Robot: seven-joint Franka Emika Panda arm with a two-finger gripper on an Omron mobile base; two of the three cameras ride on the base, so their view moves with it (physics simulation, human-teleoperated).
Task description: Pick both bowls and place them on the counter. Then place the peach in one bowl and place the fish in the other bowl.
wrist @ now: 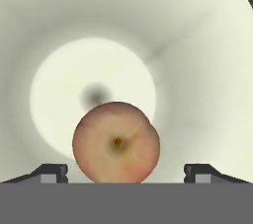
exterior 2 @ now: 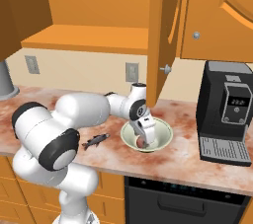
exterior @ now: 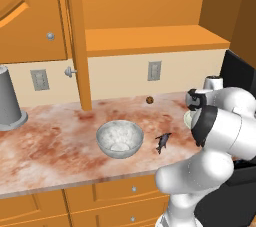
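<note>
While over the green-cream bowl (exterior 2: 147, 135) on the surface (exterior: 50, 146), gripper (exterior 2: 144, 139) spread wide, holding nothing; peach (wrist: 116, 142) loose between the tips, resting in that bowl. Next likely target: fish (exterior: 163, 142), lying left of the gripper, between both bowls, tail toward marbled bowl (exterior: 120, 138); open room around it.

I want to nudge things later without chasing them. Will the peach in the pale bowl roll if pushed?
Probably yes: the peach looks round and smooth, so a push should set it rolling. The pale bowl curves up around it, so it would likely settle back toward the middle. It looks small and light, sitting free between the open hand tips.
</note>
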